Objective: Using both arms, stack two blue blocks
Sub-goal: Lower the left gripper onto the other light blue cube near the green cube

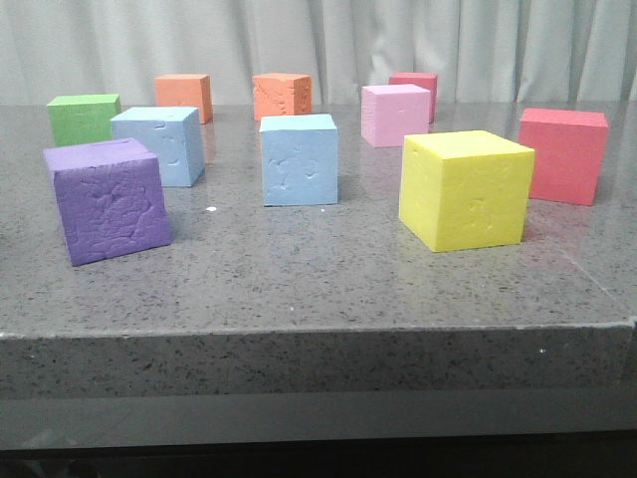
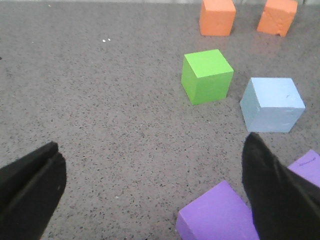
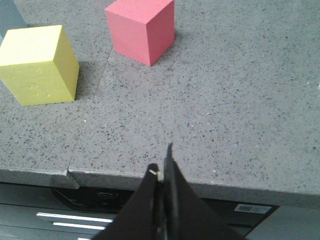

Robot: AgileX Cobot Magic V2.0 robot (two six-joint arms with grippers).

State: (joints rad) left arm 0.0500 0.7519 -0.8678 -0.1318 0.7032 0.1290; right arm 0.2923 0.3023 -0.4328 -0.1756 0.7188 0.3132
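Two sky-blue foam blocks stand apart on the grey table in the front view: one at the left [image 1: 161, 145] behind the purple cube [image 1: 107, 200], one in the middle [image 1: 299, 159]. No gripper shows in the front view. In the left wrist view my left gripper [image 2: 152, 190] is open and empty, its fingers [image 2: 272, 192] wide apart above the table; the purple cube [image 2: 217, 215] lies near one finger and a blue block [image 2: 272, 105] stands beyond it. In the right wrist view my right gripper [image 3: 161, 167] is shut and empty over the table's front edge.
Other cubes stand around: green [image 1: 84, 118], two orange [image 1: 184, 97] [image 1: 282, 96], pale pink [image 1: 395, 114], a dark pink one [image 1: 415, 88] behind it, red-pink [image 1: 563, 153] and a large yellow one [image 1: 466, 188]. The table's front edge [image 1: 318, 334] runs across the front view.
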